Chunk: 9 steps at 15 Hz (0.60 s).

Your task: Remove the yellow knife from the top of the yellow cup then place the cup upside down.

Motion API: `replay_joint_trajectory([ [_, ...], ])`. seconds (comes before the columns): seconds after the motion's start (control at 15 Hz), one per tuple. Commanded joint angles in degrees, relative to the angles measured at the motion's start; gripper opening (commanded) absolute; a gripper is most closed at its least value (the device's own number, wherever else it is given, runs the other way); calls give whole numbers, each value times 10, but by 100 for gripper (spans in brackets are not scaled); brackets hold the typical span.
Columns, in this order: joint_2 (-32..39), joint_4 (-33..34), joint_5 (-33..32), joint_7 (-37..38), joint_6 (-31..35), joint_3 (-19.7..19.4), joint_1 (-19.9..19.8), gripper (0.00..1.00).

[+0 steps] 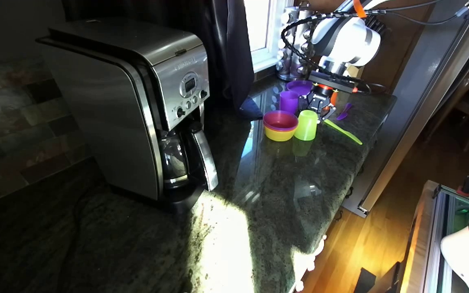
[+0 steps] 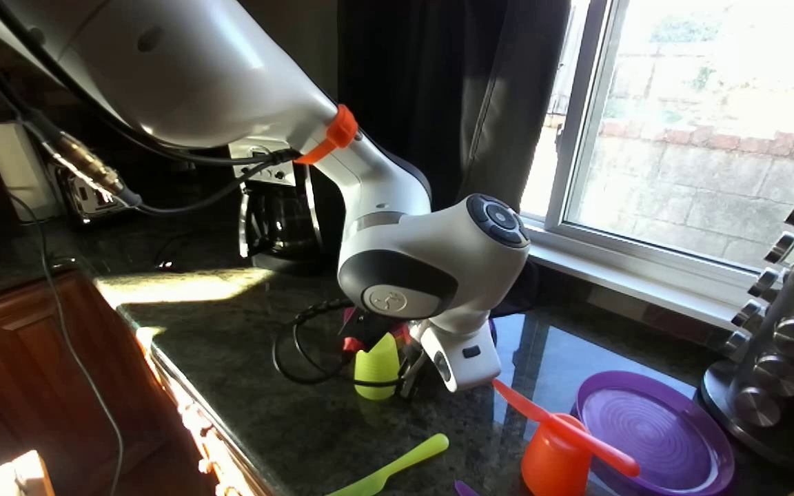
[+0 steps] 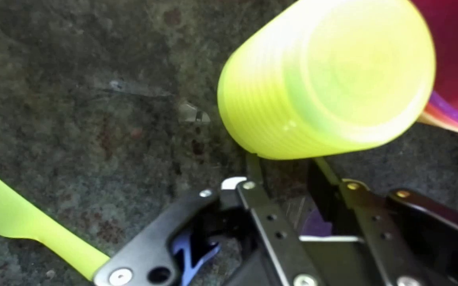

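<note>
Jointed and black, the end effector (image 3: 287, 171) stands partway open and grips nothing: dark speckled stone counter (image 3: 133, 131) shows between its fingers. Just beyond them is the lime-yellow, ribbed plastic tumbler (image 3: 324, 79), closed base up; whether they touch it cannot be told. Just beside the tumbler, toward the counter's window-side edge, sits a stack of round red, purple and yellow plastic bowls (image 1: 280, 129). Near the cabinet-side edge, apart from the tumbler, lies the slim, flat yellow-green plastic knife (image 1: 343, 131), seen almost end to end in an exterior view but cut by the border of the wrist view. In an exterior view the rounded white robot arm (image 2: 431, 269) hides most of the end effector, and a slender orange plastic knife (image 2: 597, 444) rests across a round orange plastic cup (image 2: 554, 465), both outside the wrist view.
</note>
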Motion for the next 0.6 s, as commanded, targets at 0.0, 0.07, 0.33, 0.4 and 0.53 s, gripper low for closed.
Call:
replay_joint_trajectory([
  [0.0,5,7,1,-6,-8,3,-3,6],
  [0.07,5,7,1,-6,-9,2,-4,35],
  [0.33,6,9,4,-11,-15,5,-5,57],
  [0.4,6,9,3,-10,-14,5,-5,64],
  [0.53,6,10,3,-11,-16,6,-5,80],
])
